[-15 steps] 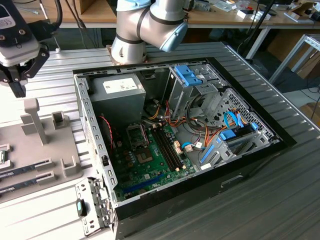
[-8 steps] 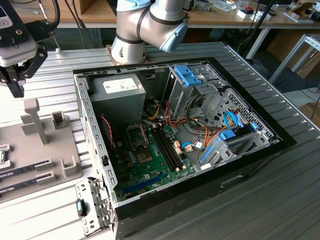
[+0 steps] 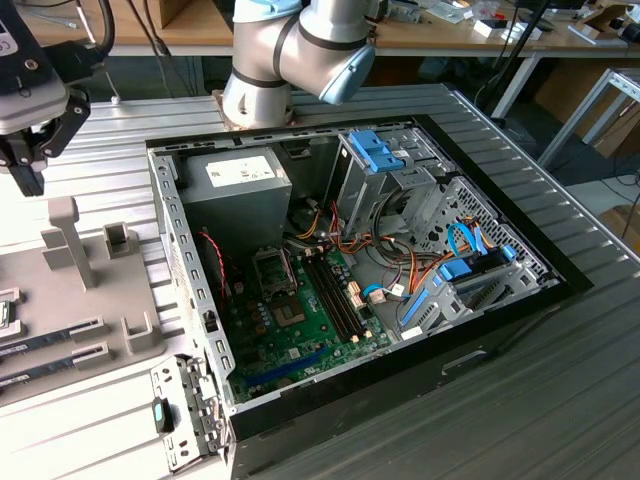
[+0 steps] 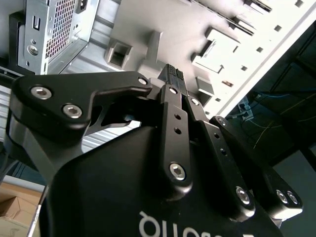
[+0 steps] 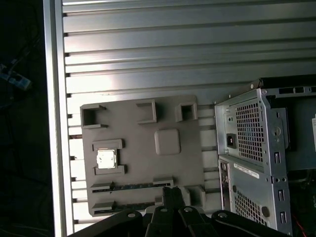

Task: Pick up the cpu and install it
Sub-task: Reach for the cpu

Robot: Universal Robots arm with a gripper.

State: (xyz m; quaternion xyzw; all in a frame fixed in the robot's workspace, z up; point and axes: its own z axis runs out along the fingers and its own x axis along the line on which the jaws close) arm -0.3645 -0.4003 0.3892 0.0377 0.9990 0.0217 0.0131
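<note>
The cpu (image 5: pixel 106 158), a small silver square, lies in a recess of the grey fixture plate (image 5: pixel 148 133), as the first wrist view shows. My gripper (image 3: pixel 33 178) hangs above that plate at the exterior view's far left, well clear of the cpu. Its black fingers (image 4: pixel 172 79) are pressed together with nothing between them, so it is shut. In the first wrist view the fingertips (image 5: pixel 172 195) are over the plate's edge near the memory sticks. The motherboard's cpu socket (image 3: pixel 273 268) sits inside the open computer case (image 3: pixel 500 310).
Two long dark memory sticks (image 5: pixel 131 186) lie in slots on the plate beside the cpu. Grey posts (image 3: pixel 68 240) stand up from the plate. The case holds a power supply (image 3: pixel 235 185), drive cages, cables and a bare dark chip (image 3: pixel 290 316). The robot's base (image 3: pixel 260 90) stands behind the case.
</note>
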